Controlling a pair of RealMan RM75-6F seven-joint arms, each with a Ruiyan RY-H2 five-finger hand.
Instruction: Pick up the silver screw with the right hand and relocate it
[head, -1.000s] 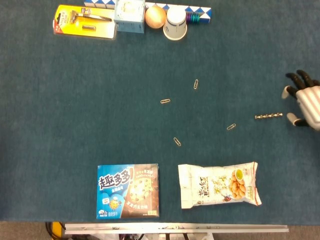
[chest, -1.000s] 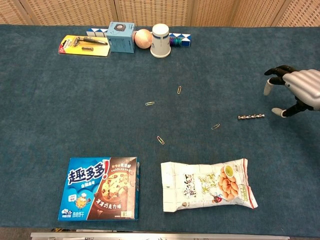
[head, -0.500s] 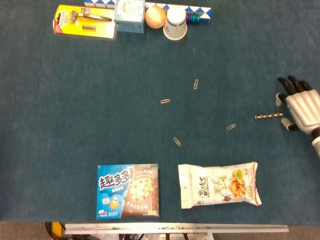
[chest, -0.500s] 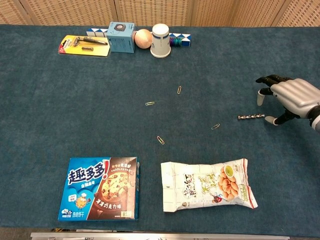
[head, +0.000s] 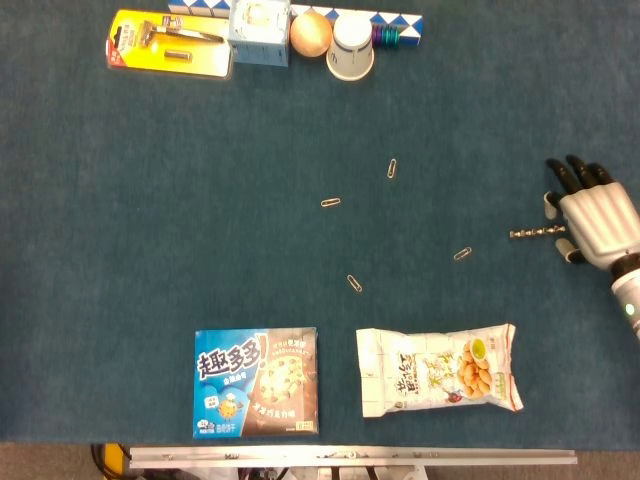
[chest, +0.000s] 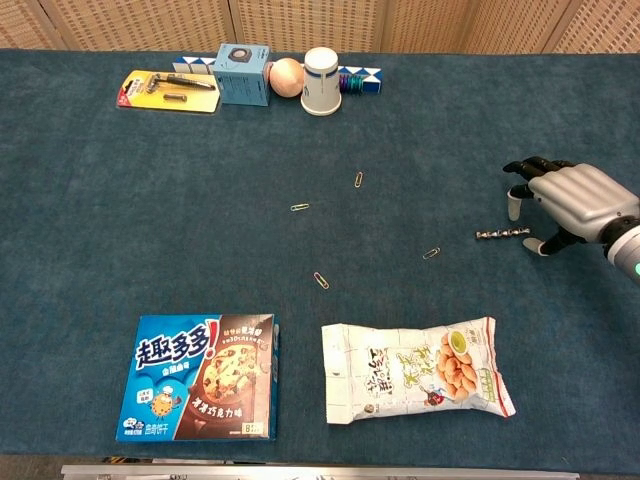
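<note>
- Progress looks early: the thin silver screw (head: 528, 234) lies flat on the dark blue felt worktop (head: 200, 230) near its right edge, not yet lifted and not yet moved anywhere.
- Right hand (head: 590, 220), grey-backed with black fingers (chest: 527, 166), sits at the screw's right-hand end, fingers spread and arched over the cloth, the thumb tip low just beside the screw's tip; whether anything touches the metal I cannot tell.
- Nothing is pinched, as far as both views show; the chest view shows most of the screw (chest: 499, 234) lying bare to the left of the hand (chest: 570, 200).
- Left hand appears in neither view.
- Remaining, by my judgement: close thumb and a finger on the screw, raise it, carry it off and set it down. Almost the whole task is still to do.
- Small silver paper clip (head: 462, 254) lies near the screw's left end, towards the middle of the worktop; a white snack packet (head: 440, 370) sits towards the near edge, well apart from the hand.
</note>
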